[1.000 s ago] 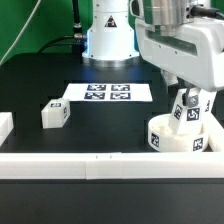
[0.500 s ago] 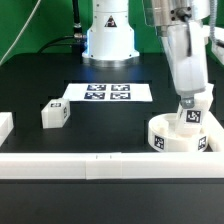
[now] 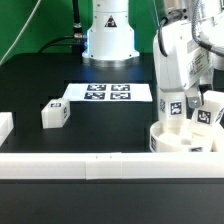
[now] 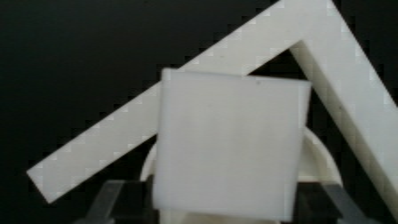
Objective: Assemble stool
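The pincer (image 3: 204, 87) is pinching one white stool leg, the held leg (image 3: 172, 111), between its two fingers (image 4: 118, 197). In the wrist view this block fills the middle. The held leg hangs upright over the right part of the round seat (image 3: 180, 143). The seat lies at the near right of the worktop (image 3: 30, 95) in the exterior view, close to the white border rail (image 3: 90, 165). I cannot tell whether the held leg already touches the seat. A standing leg (image 3: 207, 116) is upright on the seat, just to the left. A loose leg (image 3: 54, 114) lies well apart at the left, near the marker board (image 3: 108, 93).

I judge two dangers. If the held leg comes down a little tilted or beside its place, it may jam or push the seat sideways. The arm is also near the standing leg and may knock it.
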You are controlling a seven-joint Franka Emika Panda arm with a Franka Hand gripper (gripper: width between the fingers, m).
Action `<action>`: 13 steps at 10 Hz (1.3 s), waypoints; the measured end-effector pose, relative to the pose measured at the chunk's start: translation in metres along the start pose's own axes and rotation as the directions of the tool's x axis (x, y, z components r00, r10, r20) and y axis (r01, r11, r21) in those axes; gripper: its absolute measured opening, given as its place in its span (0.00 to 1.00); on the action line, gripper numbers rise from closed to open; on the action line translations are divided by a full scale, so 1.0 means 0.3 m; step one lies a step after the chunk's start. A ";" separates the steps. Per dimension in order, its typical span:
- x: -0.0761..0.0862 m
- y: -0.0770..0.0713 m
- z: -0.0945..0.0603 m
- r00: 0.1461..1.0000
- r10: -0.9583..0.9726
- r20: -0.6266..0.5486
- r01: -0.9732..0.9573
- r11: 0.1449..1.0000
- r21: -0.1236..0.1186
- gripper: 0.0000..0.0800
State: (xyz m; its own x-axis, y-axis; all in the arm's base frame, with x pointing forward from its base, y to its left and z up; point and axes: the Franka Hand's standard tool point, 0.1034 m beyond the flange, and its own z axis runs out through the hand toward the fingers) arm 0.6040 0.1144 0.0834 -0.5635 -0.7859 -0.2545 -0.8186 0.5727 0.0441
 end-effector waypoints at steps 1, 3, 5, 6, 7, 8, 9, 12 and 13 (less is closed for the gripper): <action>-0.002 0.001 0.001 1.000 0.008 0.006 -0.008 1.000 -0.001 0.42; -0.009 0.008 0.005 0.999 0.026 0.019 -0.026 1.000 -0.007 0.43; -0.019 0.014 -0.016 0.999 -0.025 0.024 0.026 0.999 -0.023 0.77; -0.029 0.015 -0.044 0.996 -0.079 0.032 0.080 0.996 -0.029 0.80; -0.046 0.011 -0.079 0.993 -0.112 0.045 0.113 0.993 -0.026 0.80; -0.059 0.006 -0.103 0.987 -0.150 0.054 0.151 0.988 -0.017 0.81; -0.055 0.006 -0.099 0.972 -0.230 0.054 0.231 0.973 -0.013 0.81; -0.053 0.009 -0.092 0.912 -0.407 0.052 0.408 0.913 -0.007 0.81; -0.052 0.022 -0.078 0.835 -0.549 0.033 0.550 0.835 -0.028 0.81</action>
State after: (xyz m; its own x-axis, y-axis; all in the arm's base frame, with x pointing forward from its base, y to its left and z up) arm 0.6047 0.1249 0.1102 -0.0171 -0.9631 -0.2685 -0.9963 0.0389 -0.0760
